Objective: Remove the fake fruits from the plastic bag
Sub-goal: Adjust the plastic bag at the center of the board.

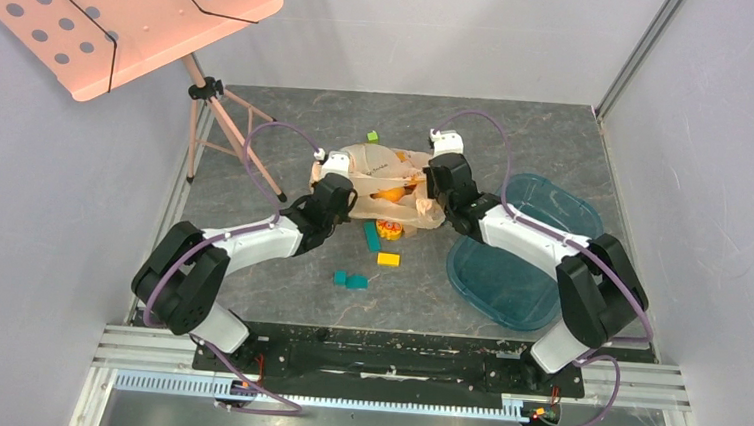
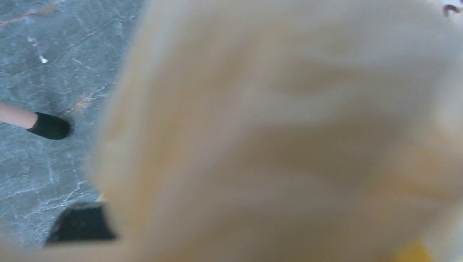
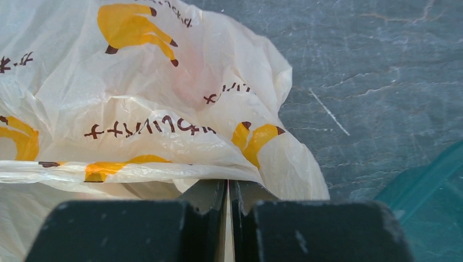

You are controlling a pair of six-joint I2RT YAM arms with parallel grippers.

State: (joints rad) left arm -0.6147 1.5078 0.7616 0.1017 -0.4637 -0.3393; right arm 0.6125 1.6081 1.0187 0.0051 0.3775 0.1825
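1. Top external view: the plastic bag [image 1: 388, 174] lies crumpled on the counter [image 1: 278, 286], stretched between the two arms. The left claw [image 1: 333, 182] is at its left edge and the right claw [image 1: 440, 177] at its right edge.
2. An orange fruit [image 1: 390, 193] shows through the bag's open mouth near its middle, so it is not out yet. I cannot find the second fruit in any view.
3. Right wrist view: the right claw is closed, pinching a thin fold of the bag between its jaws.
4. Left wrist view: blurred bag film close to the lens fills most of it, so I cannot tell whether the left claw is open or gripping.
5. Risk: the film looks thin and slippery. A hard pull apart could tear it or slide the fold out of the right claw, and the bag would slump over the fruit.
6. Risk: if the bag tips, the round fruit may roll into the small blocks [image 1: 371, 237] just in front of the bag, or toward the teal tray [image 1: 508, 282] on the bag's right.
7. Risk: with the left camera smothered by the bag, any regrasp on that side is made blind and may catch only film.
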